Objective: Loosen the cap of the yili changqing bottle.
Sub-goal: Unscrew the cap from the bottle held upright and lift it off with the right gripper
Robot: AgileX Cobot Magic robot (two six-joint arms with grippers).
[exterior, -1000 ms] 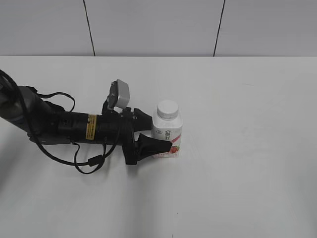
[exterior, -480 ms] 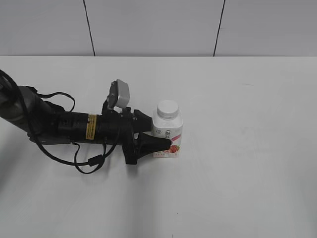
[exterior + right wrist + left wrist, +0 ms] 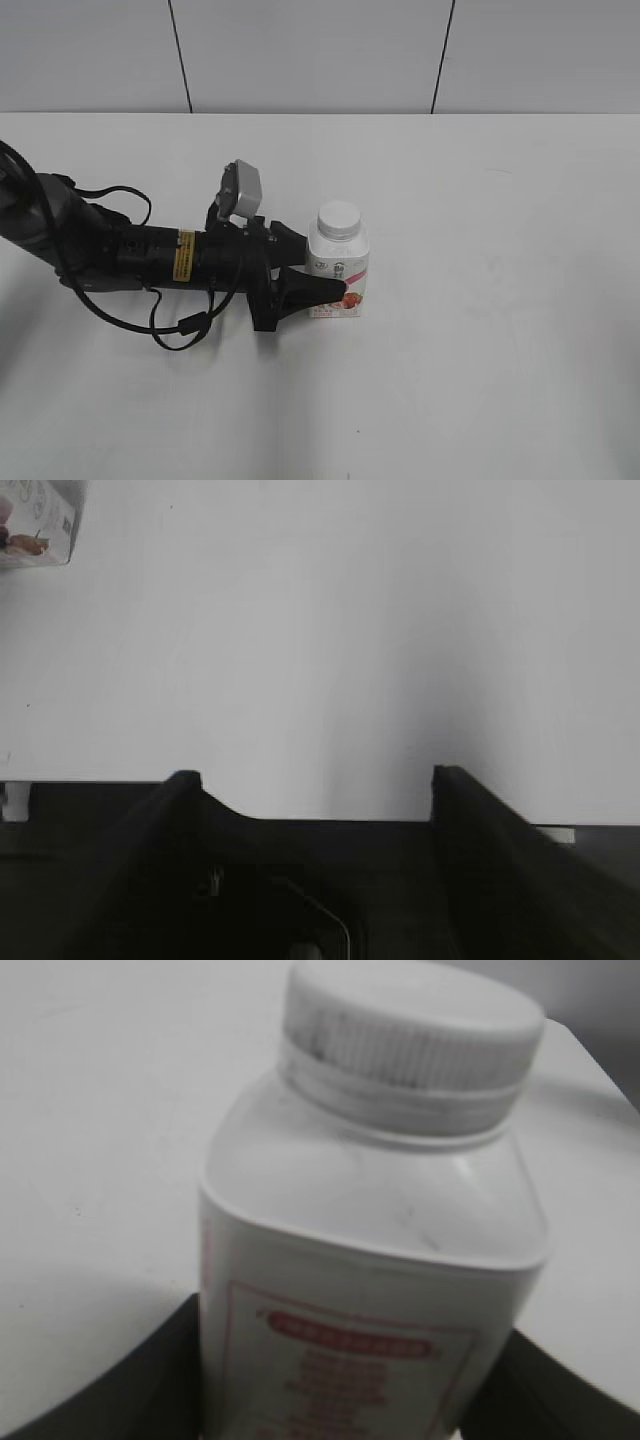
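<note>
The yili changqing bottle [image 3: 338,272] stands upright in the middle of the white table, its pink-red label facing front. Its white ribbed cap [image 3: 339,221] sits on the neck. My left gripper [image 3: 325,266] reaches in from the left and is shut on the bottle's lower body, one black finger in front and one behind. In the left wrist view the bottle [image 3: 370,1290] fills the frame between both fingers [image 3: 350,1390], with the cap [image 3: 410,1035] on top. My right gripper [image 3: 315,780] is open and empty over bare table, outside the exterior view.
The left arm [image 3: 130,255] and its looped cables lie low across the table's left side. A grey panelled wall [image 3: 320,50] stands behind the table. A corner of the bottle [image 3: 30,525] shows at the top left of the right wrist view.
The left gripper's front finger has closed in against the bottle's body. The bottle stays upright in place.
</note>
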